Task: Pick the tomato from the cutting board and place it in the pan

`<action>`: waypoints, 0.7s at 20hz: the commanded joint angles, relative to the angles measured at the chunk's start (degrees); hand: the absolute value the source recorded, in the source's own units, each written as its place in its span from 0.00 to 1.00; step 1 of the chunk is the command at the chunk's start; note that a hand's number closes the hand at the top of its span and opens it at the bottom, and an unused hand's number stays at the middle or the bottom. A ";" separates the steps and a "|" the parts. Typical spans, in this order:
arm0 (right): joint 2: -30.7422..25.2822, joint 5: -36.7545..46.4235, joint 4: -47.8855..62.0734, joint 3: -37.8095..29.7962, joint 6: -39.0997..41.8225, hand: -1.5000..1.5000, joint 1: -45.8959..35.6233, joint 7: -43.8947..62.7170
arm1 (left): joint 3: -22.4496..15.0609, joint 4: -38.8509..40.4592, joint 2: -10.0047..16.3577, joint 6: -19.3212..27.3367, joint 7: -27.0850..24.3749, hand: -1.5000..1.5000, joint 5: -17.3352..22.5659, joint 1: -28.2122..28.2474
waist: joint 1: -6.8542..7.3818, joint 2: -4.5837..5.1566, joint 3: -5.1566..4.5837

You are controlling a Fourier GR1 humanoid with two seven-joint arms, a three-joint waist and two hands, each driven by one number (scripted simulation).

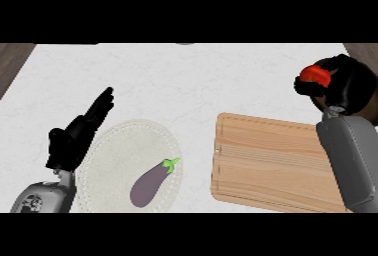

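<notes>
My right hand (347, 82) is raised at the far right of the head view, beyond the wooden cutting board (269, 165), with its fingers curled round a red tomato (315, 75); only part of the tomato shows. The board's top is bare where it shows, and my right forearm crosses its right side. My left hand (77, 132) stands open at the left, fingers straight and pointing up and away. A dark brown pan shows in part behind my right hand.
A pale round plate (122, 145) lies left of the board with a purple eggplant (151, 183) on it. The white counter (192, 80) stretches behind both, with dark wooden strips at its far left and right corners.
</notes>
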 commanded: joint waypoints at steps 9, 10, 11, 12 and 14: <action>-9.03 -11.31 33.94 -12.89 -14.12 1.00 -9.65 -26.11 | 1.04 0.90 -0.44 -2.71 -0.94 0.50 0.90 0.08 | 1.57 0.53 0.11; -10.27 -11.94 35.33 -13.72 -14.51 1.00 -9.49 -28.02 | -0.83 2.43 -2.22 0.18 -2.00 0.50 -2.84 -1.30 | 1.30 0.58 0.12; -11.10 -12.19 37.49 -14.07 -13.59 1.00 -11.28 -29.14 | 1.28 -0.76 -0.70 -2.33 2.50 0.50 1.07 -3.10 | 1.60 0.54 0.14; -10.37 -12.28 38.89 -14.25 -14.87 1.00 -11.99 -29.73 | 0.71 3.16 -2.11 -0.42 0.15 0.50 -1.49 -2.67 | 0.99 0.39 0.08; -12.83 -14.94 40.59 -16.79 -15.04 1.00 -10.75 -34.40 | 1.31 2.21 -0.77 -2.72 -1.01 0.50 0.12 -1.67 | 1.57 0.69 0.15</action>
